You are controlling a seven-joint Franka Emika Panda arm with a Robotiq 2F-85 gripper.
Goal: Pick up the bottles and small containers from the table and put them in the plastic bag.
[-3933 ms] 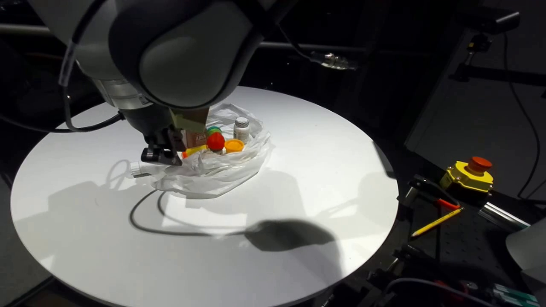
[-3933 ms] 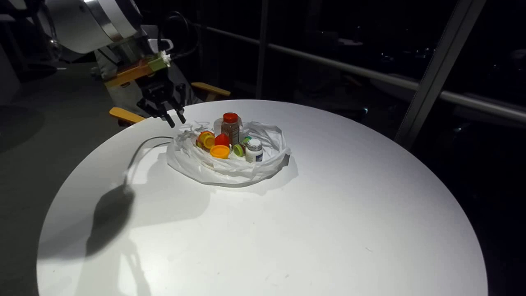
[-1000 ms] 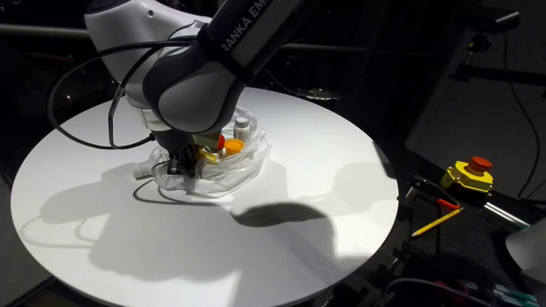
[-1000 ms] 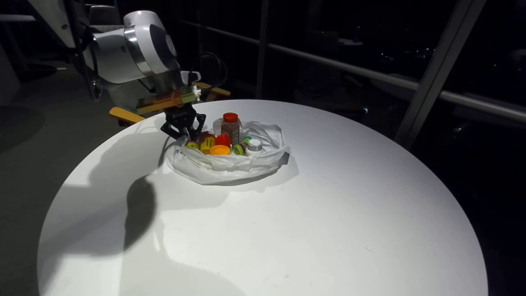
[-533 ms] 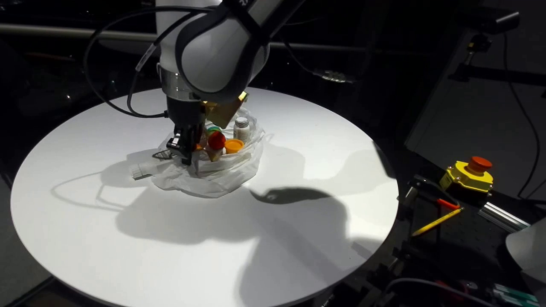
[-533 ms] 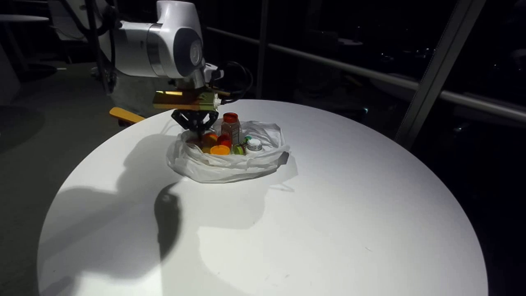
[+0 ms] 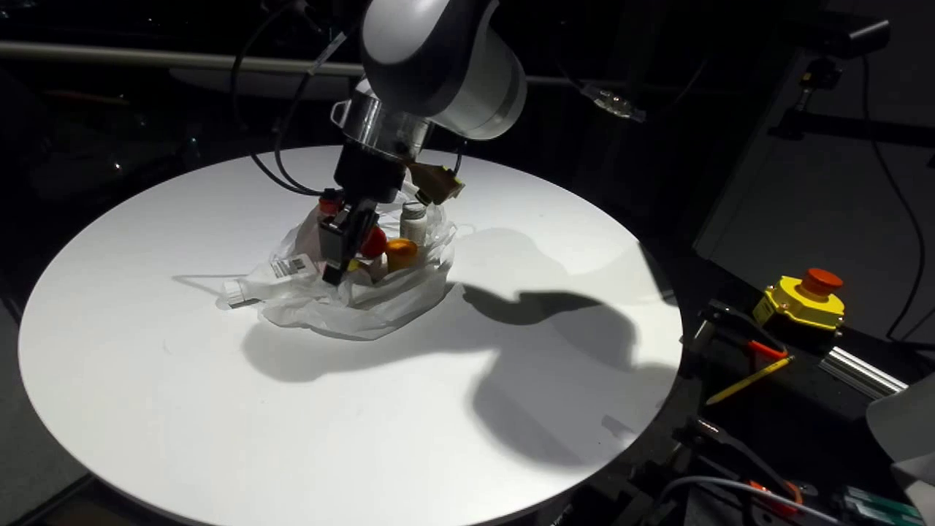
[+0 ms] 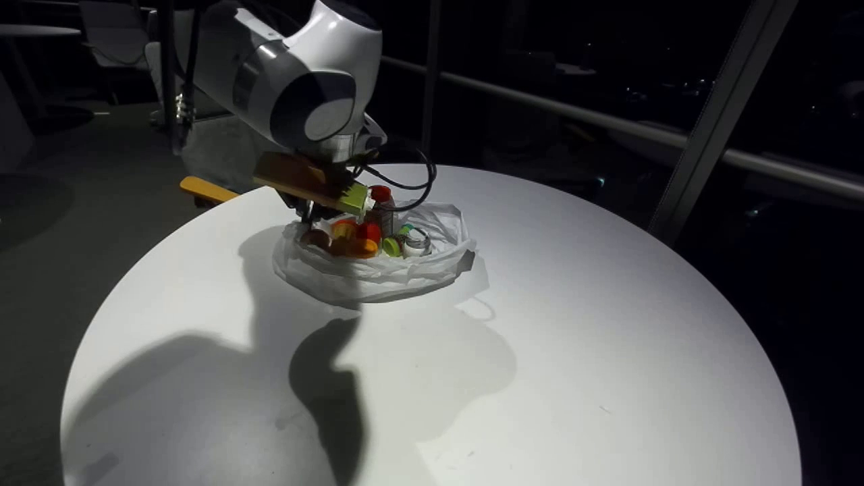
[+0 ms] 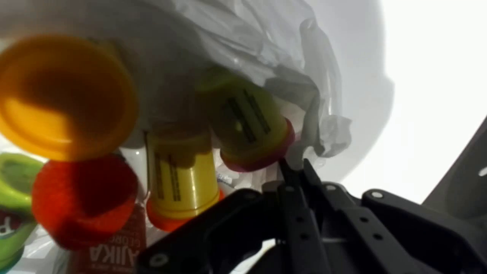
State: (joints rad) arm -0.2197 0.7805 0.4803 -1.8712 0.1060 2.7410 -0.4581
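Yellow pot (image 9: 243,114) with a pink lid, inside the plastic bag (image 8: 398,280); lid end just beside the tips of the gripper (image 9: 294,162). Contact cannot be told. Gripper tilted, pointing down at the bag's edge, fingers drawn together. A fold of film runs to the tips; pinched or only alongside, cannot tell.

Second yellow pot (image 9: 184,175) close by. Deeper in, crowded: red-topped pot (image 9: 85,199), orange pot (image 9: 68,95), lime-green pot (image 8: 391,248), brown jar (image 8: 383,221) with a red cap, upright white bottle (image 7: 413,225).

Sideways white bottle (image 7: 266,283) near the gripper, cap end out on the round white table (image 7: 219,438), base at the film. How far the bag covers it is unclear.

In the way: crumpled bag rim around the yellow pots. In an exterior view the wrist block (image 8: 307,179) hides much of the gripper.

Beyond the table: yellow box (image 7: 789,307) with a red button; pencil (image 7: 749,380).
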